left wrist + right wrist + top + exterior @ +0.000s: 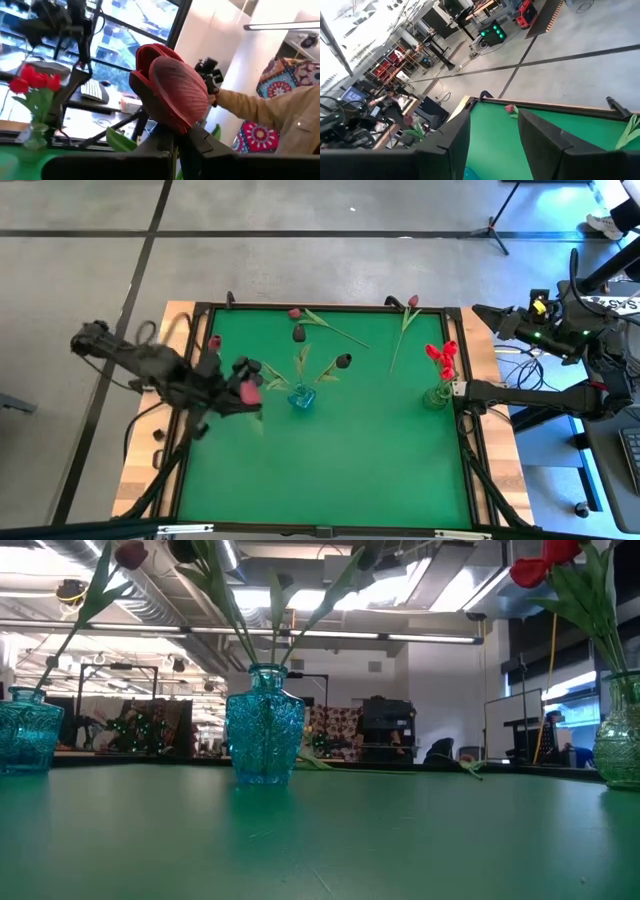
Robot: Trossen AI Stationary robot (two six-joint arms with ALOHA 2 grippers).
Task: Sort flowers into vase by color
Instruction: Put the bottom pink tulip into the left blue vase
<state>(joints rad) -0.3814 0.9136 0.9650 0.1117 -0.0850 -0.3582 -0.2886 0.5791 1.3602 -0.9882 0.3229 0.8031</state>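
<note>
My left gripper (240,387) hovers over the table's left part, between a teal vase with one pink-maroon tulip (213,341) and the blue vase (302,398) holding near-black tulips (343,361). It is shut on a pink-maroon tulip (172,92). A clear green vase (437,395) at the right holds red tulips (441,355). Loose tulips lie on their sides near the far edge: one maroon (295,312), one maroon-red (413,302). My right gripper (458,390) waits open at the right edge beside the green vase. My left gripper pinches the tulip's stem right under the head (175,131) between its two fingers (200,140), which point about level toward the table's right side. The head stands just past the fingertips. A leaf (120,141) hangs below, and the flower is lifted clear of the table.
The green mat (330,470) has free room across its near half. A raised black frame (320,305) runs round it. Beyond the right edge stand a camera stand and cables (540,320). A person's tan sleeve (270,112) shows in the room behind.
</note>
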